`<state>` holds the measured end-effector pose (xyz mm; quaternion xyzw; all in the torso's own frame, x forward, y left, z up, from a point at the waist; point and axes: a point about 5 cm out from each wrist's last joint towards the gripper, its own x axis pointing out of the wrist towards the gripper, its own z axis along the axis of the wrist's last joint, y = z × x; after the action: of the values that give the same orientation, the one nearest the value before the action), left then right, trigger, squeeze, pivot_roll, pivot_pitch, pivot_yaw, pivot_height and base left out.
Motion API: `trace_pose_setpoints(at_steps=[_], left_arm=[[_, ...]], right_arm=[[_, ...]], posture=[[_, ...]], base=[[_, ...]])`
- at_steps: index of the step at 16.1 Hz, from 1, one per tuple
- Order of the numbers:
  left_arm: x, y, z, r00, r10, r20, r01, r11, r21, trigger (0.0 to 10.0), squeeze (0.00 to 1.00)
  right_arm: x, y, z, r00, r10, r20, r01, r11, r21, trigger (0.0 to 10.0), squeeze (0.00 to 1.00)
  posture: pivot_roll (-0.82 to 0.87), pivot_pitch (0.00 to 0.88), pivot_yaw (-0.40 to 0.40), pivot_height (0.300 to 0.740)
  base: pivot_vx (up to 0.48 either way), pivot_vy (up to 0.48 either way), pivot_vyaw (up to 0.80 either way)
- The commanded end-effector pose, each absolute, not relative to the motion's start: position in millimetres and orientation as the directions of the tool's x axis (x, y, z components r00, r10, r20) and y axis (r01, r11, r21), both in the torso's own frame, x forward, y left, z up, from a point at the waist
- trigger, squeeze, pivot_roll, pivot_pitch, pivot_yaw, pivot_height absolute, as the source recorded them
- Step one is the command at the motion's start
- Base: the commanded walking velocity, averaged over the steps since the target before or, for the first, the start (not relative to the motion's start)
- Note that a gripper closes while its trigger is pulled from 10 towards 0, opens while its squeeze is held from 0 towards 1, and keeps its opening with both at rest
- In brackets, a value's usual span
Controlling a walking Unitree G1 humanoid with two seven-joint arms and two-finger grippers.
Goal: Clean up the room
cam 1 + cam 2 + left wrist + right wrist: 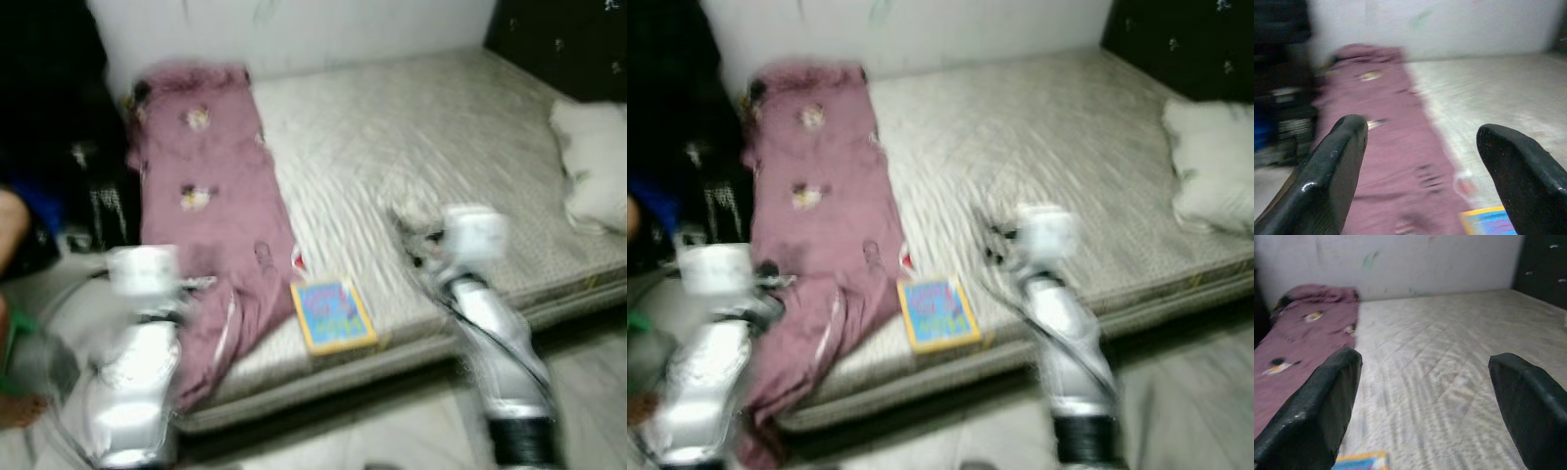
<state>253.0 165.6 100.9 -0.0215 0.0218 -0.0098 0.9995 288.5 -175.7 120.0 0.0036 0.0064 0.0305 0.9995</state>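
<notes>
Mattress (411, 147) ahead, blurred: mauve blanket (211, 225) draped along its left side and over the front edge, colourful book (333, 315) near that edge just beside it, pillow (593, 166) far right; my left pincer (1420, 171) and right pincer (1425, 406) both spread, holding nothing.

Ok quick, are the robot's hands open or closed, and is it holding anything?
Left gripper: jaws open, holding nothing, above the purple blanket.
Right gripper: jaws open, holding nothing, over the mattress.
</notes>
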Motion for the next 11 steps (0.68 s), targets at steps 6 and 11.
trace_pose_setpoints(at_steps=[6, 11], left_arm=[[253.0, 181.2, 102.2, 0.998, 0.039, -0.047, -0.041, 0.999, -0.025, 10.0, 0.00], [254.1, 180.6, 101.8, 0.998, 0.039, -0.049, -0.040, 0.999, -0.023, 10.0, 0.00]], right_arm=[[293.0, -157.6, 129.1, 0.992, 0.122, 0.030, -0.123, 0.992, 0.015, 10.0, 0.00], [293.5, -156.0, 128.3, 0.991, 0.128, 0.028, -0.128, 0.992, 0.004, 10.0, 0.00]], posture=[[-0.12, 0.000, -0.002, 0.740], [-0.12, 0.000, -0.005, 0.740]], base=[[0.096, 0.000, 0.00], [0.000, 0.000, 0.80]])
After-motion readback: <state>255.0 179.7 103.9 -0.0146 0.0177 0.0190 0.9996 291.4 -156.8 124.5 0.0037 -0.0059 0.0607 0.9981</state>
